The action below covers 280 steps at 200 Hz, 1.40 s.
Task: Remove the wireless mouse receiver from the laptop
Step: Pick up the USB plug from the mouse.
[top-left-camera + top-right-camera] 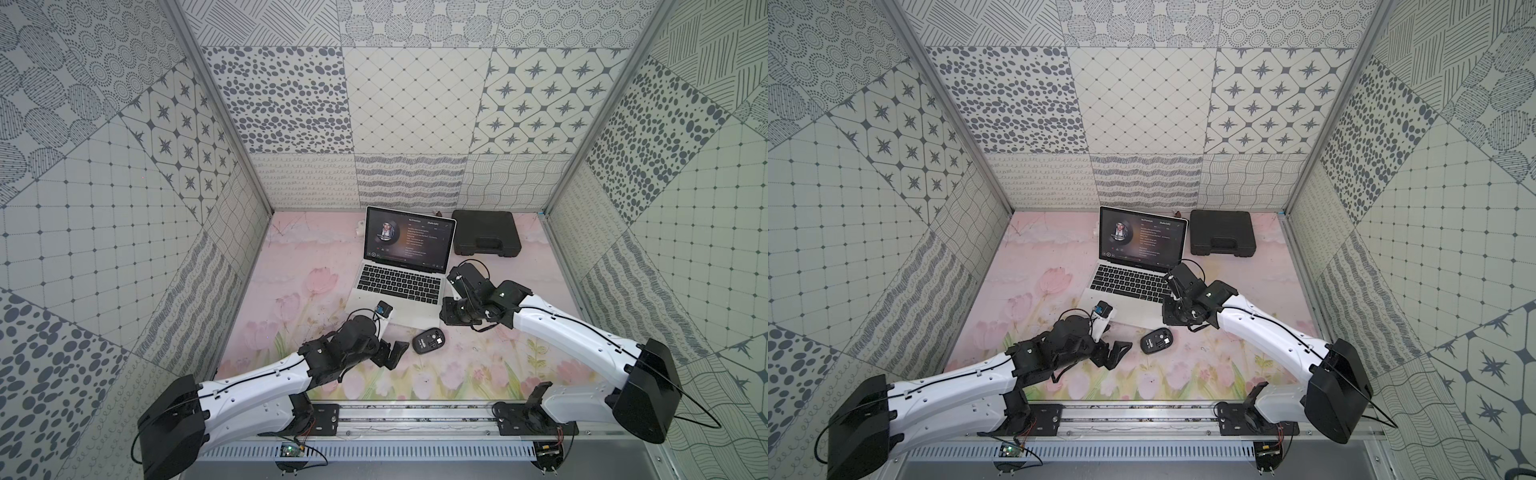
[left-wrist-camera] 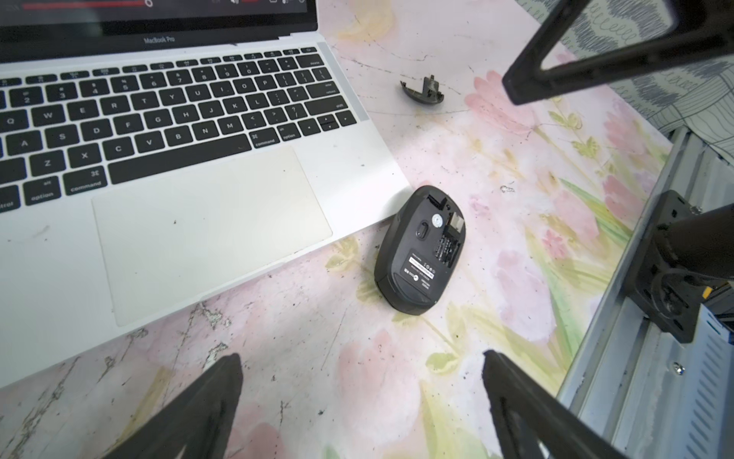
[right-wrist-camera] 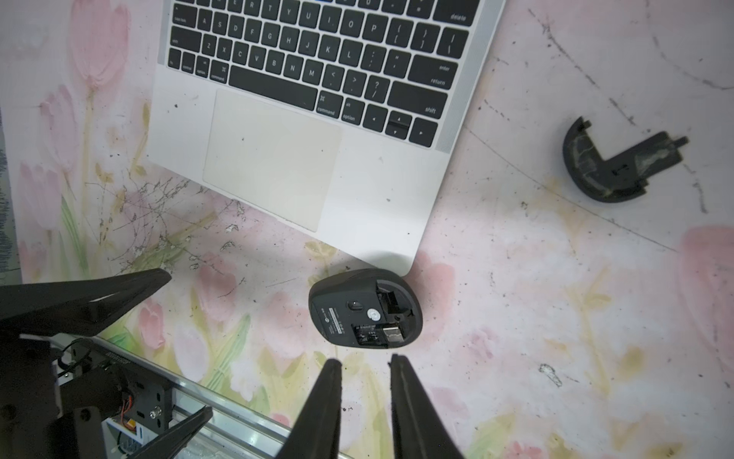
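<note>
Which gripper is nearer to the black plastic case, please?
Right. The right gripper is in front of the black plastic case; the left gripper is farther, past the mouse.

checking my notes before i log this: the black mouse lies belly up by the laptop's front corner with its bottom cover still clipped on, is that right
Not quite. The mouse does lie belly up by the laptop front corner, but its compartment stands open: the curved black cover is off and lies apart from it on the mat, as the right wrist view shows.
</note>
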Available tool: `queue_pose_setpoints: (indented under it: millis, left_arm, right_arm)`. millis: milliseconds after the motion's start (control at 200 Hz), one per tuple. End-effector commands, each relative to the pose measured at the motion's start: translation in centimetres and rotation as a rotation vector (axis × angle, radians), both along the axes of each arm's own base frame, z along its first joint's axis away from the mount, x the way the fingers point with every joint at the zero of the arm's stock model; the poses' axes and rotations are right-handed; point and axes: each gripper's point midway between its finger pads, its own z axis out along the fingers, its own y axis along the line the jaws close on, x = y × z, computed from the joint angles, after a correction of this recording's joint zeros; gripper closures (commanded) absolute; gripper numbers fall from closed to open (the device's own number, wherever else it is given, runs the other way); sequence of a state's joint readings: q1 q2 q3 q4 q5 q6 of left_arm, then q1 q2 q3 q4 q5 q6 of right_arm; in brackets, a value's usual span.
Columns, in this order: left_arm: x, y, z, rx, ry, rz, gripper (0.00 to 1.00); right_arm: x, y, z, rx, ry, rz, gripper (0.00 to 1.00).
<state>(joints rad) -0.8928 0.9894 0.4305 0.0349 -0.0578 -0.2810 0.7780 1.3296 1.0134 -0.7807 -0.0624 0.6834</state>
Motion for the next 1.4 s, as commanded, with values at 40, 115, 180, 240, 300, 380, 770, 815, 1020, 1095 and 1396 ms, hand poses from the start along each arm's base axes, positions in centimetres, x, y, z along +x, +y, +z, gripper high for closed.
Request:
queue_pose_setpoints:
  millis: [40,115,180,240,300,380,770,815,1020,1095,1396]
  left_arm:
    - [0.6,-1.6,1.8,-0.025,-0.075,-0.073,0.00]
    - [0.7,-1.3,1.2,-0.007,-0.055,-0.055,0.00]
    - [0.5,-1.3,0.8,0.003,-0.033,-0.058,0.01]
    - [0.3,-1.3,0.5,0.006,-0.016,-0.062,0.00]
    - [0.2,-1.2,0.3,0.009,-0.003,-0.059,0.01]
    - [0.0,-1.2,0.1,0.007,0.004,-0.060,0.00]
    - [0.0,-0.7,-0.3,0.014,0.007,-0.043,0.00]
    - [-0.1,-0.6,-0.4,0.016,0.006,-0.042,0.01]
    - [0.0,-0.3,-0.3,0.013,-0.001,-0.032,0.01]
    - [0.0,-0.3,-0.2,0.012,-0.002,-0.029,0.00]
    - [0.0,-0.3,-0.3,0.011,0.001,-0.028,0.01]
  right_arm:
    - [-2.7,0.9,-4.6,-0.121,0.069,0.108,0.65]
    - [-3.6,1.4,-6.4,-0.184,0.091,0.127,0.64]
    - [-3.5,1.5,-7.1,-0.233,0.074,0.123,0.64]
    - [-3.1,1.1,-7.4,-0.277,0.055,0.109,0.62]
    - [-2.8,0.7,-7.5,-0.314,0.038,0.110,0.62]
    - [-2.7,0.6,-7.7,-0.334,0.030,0.114,0.62]
    - [-1.6,0.5,-8.6,-0.407,-0.001,0.131,0.66]
    - [-1.6,0.5,-8.7,-0.413,-0.001,0.133,0.67]
    - [-1.2,0.5,-8.5,-0.420,-0.018,0.135,0.76]
    - [-1.0,0.5,-8.2,-0.416,-0.028,0.130,0.78]
    - [-0.5,-0.2,-7.2,-0.421,-0.064,0.098,0.87]
